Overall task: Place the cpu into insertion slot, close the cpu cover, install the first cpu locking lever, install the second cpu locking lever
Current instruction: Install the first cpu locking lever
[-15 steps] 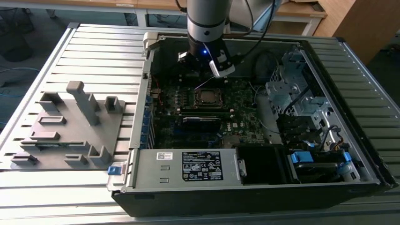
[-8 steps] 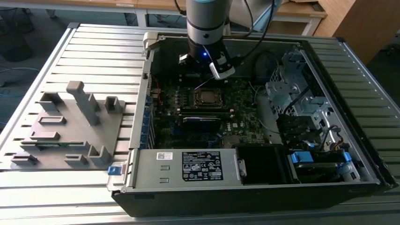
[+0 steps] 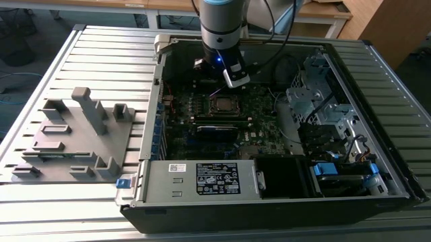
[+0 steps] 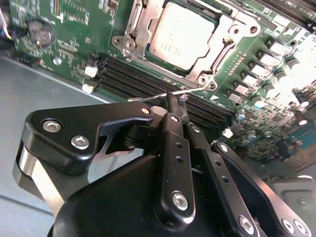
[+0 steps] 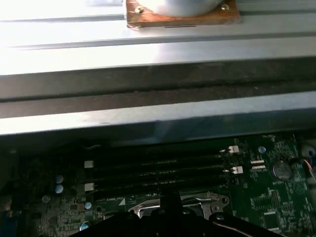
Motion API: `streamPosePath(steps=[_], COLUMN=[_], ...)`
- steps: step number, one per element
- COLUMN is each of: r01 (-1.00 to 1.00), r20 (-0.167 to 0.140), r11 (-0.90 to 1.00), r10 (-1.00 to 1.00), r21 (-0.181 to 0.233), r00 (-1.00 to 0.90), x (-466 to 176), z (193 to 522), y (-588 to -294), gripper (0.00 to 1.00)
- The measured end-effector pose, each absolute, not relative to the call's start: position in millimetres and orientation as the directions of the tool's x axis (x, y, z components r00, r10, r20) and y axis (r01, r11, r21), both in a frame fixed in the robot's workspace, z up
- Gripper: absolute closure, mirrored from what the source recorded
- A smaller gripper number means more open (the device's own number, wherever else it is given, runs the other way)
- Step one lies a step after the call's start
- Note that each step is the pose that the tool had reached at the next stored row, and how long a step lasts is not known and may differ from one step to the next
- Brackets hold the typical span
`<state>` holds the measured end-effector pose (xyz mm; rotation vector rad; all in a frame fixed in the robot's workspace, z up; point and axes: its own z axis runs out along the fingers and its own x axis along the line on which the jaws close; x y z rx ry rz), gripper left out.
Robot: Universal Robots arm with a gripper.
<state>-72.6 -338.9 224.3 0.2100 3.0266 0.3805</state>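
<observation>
1. A robot arm [image 3: 221,25] reaches down into an open computer case [image 3: 377,196] that lies on a ribbed metal table [image 3: 101,45].
2. The black pincer [image 4: 177,98] has its fingers [image 4: 170,133] drawn together. A thin wire lever [image 4: 148,97] crosses right at their tips. Whether it is actually pinched is hard to make out.
3. Just beyond the tips, the silvery chip [image 4: 180,34] sits in its slot, which is hidden beneath it. The metal cover frame [image 4: 139,34] lies flat around the chip.
4. Beneath the tips, long black memory slots [image 4: 133,79] run across the green board [image 4: 74,29].
5. In the first wrist view, glare washes out the table beyond the case wall, and the pincer's dark tip juts in from the picture's edge.
6. Well off to the pincer's side, outside the case, a grey plastic fixture [image 3: 74,136] sits on the table.
</observation>
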Motion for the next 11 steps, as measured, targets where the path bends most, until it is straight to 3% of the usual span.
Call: streamPosePath(steps=[11], r01=[0.143], r20=[-0.066], r11=[0.957], r10=[0.165], r21=[0.252], r00=[-0.984], x=[-72.1], z=[222.4], y=[-338.8], gripper=[0.9])
